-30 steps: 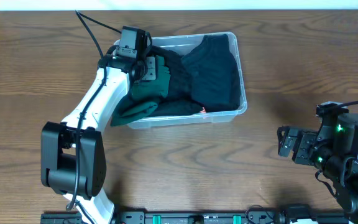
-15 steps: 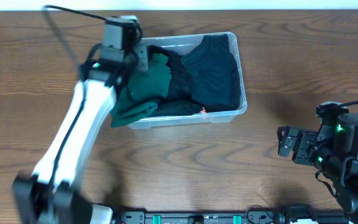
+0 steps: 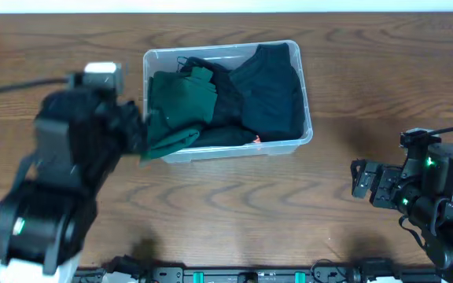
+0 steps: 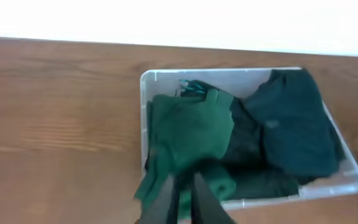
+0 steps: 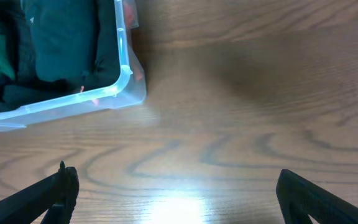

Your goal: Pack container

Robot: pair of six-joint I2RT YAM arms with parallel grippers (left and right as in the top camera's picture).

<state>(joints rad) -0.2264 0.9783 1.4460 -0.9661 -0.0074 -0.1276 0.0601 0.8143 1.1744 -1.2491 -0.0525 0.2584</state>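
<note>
The clear container [image 3: 305,130] sits at the table's back middle. It holds a green garment [image 3: 181,98] on the left and dark garments [image 3: 270,86] on the right; the green one hangs over the front left rim. My left gripper [image 3: 136,130] is blurred, just left of the container, and its wrist view shows the jaws [image 4: 184,190] almost together with nothing between them, above the green cloth [image 4: 191,127] and the container [image 4: 143,93]. My right gripper [image 3: 358,179] is open and empty over bare table at the right, with the container's corner [image 5: 126,78] at its upper left.
The wooden table [image 3: 226,212] lies bare in front of the container. A white wall edge runs along the back. The right arm's wrist [image 3: 447,196] sits at the right edge.
My left arm has pulled back out of the container, leftward and toward the front, leaving the green garment inside. The right arm has not moved.
</note>
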